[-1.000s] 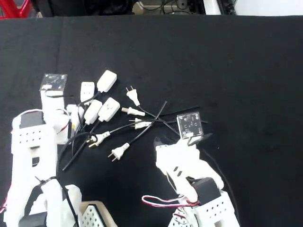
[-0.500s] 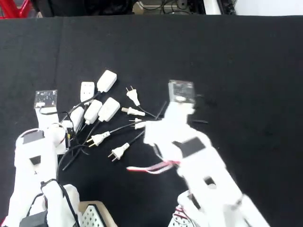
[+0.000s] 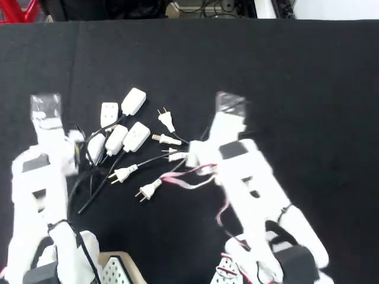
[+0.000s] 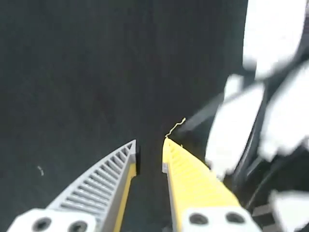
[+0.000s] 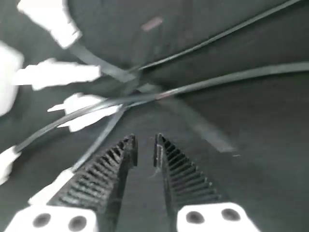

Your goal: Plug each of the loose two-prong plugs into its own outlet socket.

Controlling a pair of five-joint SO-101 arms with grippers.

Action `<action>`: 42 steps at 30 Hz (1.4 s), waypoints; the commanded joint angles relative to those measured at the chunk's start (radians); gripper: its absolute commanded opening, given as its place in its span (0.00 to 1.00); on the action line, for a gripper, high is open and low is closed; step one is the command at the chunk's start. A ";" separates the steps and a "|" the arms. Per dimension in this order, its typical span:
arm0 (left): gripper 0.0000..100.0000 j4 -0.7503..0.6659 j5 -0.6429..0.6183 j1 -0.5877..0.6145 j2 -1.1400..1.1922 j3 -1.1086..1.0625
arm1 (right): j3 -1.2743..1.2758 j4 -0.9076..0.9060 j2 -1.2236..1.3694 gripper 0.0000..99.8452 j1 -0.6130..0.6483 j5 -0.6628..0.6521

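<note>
**Two robot arms over loose plugs and sockets, nothing joined yet**

Left wrist view: the left gripper [image 4: 150, 141] points at the bare black table [image 4: 72, 72]. Its grey and yellow fingers [image 4: 193, 179] stand a narrow gap apart, with nothing between them. Just beside the yellow finger, on its outer side, lie blurred white bodies that look like the outlet sockets [image 4: 234, 130]. Dark cable runs among them. None of them touches a finger.

Right wrist view: the right gripper [image 5: 145, 139] has dark, toothed fingers [image 5: 108, 174] that are almost together, with only a slim gap between them, and it holds nothing. Just beyond the fingertips, several black cords [image 5: 231, 77] cross one another on the table. Ahead and off to the outer side of one finger lie the white two-prong plugs [image 5: 58, 72]. They are blurred and clear of the fingers.

High view: the left arm [image 3: 35, 177] and the right arm [image 3: 249, 171] both stretch out over the table. At least four sockets cluster near the left arm's finger end. Five plugs lie scattered between the two arms' finger ends, and the closest ones are just beside the right arm's. Every plug lies apart from the sockets with its prongs bare.

As far as these views show, the task looks to be at its very start. No plug is seated in a socket and none has been picked up. Each plug has yet to be gripped, lined up with a socket and pushed in.
</note>
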State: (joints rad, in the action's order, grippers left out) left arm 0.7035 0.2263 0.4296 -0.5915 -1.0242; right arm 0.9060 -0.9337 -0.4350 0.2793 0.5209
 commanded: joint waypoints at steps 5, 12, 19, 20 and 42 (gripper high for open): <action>0.20 0.315 -0.034 -0.315 0.324 0.656 | -0.099 -0.043 -0.005 0.07 -0.146 -0.184; 0.21 0.425 0.147 -0.409 0.781 1.104 | -0.196 -0.031 0.166 0.07 -0.221 -0.186; 0.21 0.496 0.149 -0.409 1.135 1.521 | -0.268 -0.032 0.291 0.07 -0.229 -0.187; 0.21 0.500 0.149 -0.409 1.175 1.570 | -0.274 -0.032 0.298 0.07 -0.229 -0.187; 0.21 0.956 0.295 -0.461 1.745 2.437 | -0.274 -0.031 0.309 0.07 -0.229 -0.187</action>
State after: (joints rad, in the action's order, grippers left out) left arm 1.6272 0.5086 -0.0245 1.1347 1.2973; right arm 0.6805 -0.9705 -0.1158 0.0644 0.3414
